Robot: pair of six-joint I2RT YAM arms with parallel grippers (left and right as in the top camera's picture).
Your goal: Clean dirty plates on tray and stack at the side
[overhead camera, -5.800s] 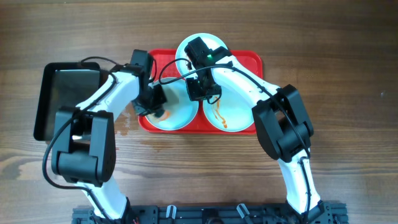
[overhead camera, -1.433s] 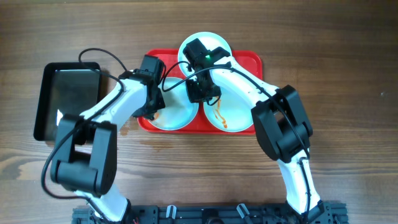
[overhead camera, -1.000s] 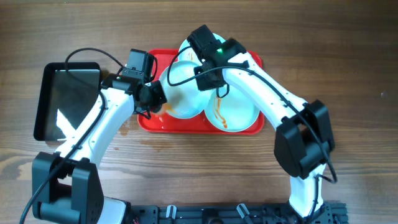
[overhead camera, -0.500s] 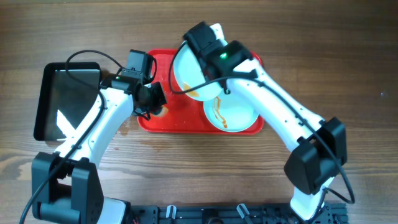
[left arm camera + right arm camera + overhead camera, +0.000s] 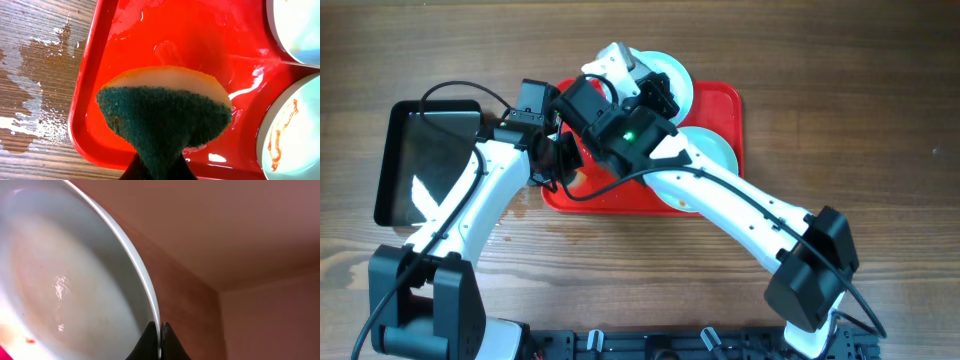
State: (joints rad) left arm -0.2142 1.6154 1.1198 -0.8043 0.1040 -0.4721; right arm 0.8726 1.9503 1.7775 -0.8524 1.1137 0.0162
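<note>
Toward the desk's near edge, the smeared plate (image 5: 715, 150) lies flat in the right half of the tray (image 5: 730, 100), orange streaks unwiped. Left of it, your left gripper (image 5: 159, 166) is clamped on the sponge (image 5: 165, 117), green side up, hovering over wet bare tray. A wet patch (image 5: 35, 90) marks the wood just beside that rim. Farther on, your right gripper (image 5: 160, 330) pinches the held plate (image 5: 50, 280) by its thin rim, jaws nearly closed, plate tipped steeply above the tray's far-left part. It still has an orange smear on it. That pinch is slim, so I'd swing slowly, level it, and clear the left arm. The far plate (image 5: 678, 78) overhangs the tray's far edge.
</note>
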